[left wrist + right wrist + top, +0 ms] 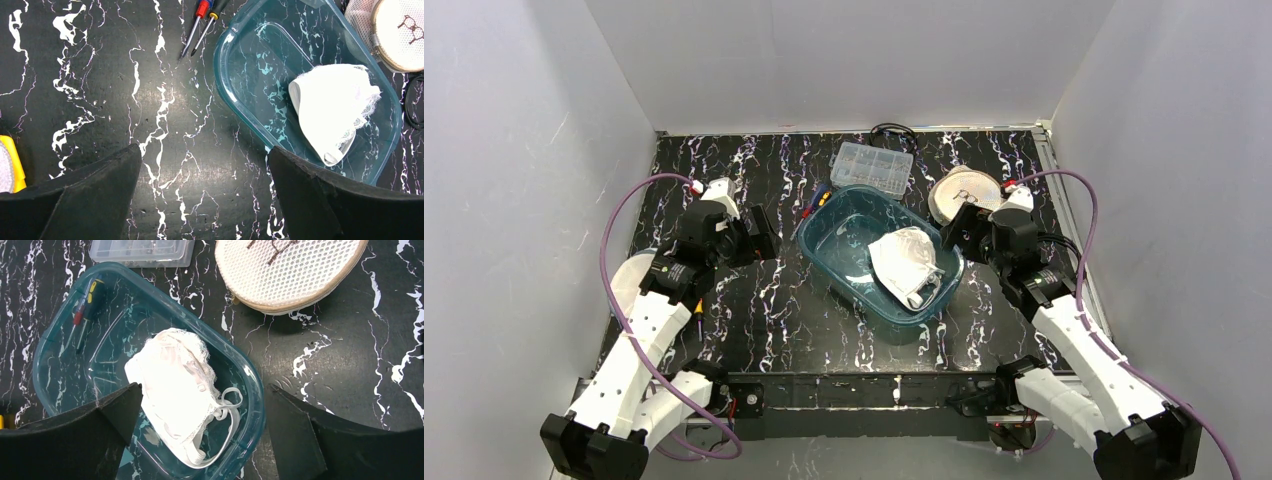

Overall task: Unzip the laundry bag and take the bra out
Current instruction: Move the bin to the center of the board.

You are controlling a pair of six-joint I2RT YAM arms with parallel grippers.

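we see the left gripper (203, 150) and right gripper (203, 388) with fingers wide apart, holding nothing, one on each side of the bin (836, 245). the bra (906, 262) lies inside it. the bag (964, 195) is just beside its far right rim. screwdrivers (200, 25) and a clear box (872, 165) are near. only the right wrist view shows the bag's mesh clearly

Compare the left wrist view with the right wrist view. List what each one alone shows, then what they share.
Only the left wrist view shows a yellow object with a white face at its left edge. Only the right wrist view shows the clear compartment box at its top edge. Both show the teal bin with the white bra lying in it, the mesh laundry bag on the table outside the bin, and the screwdrivers, which the right wrist view sees through the bin wall.
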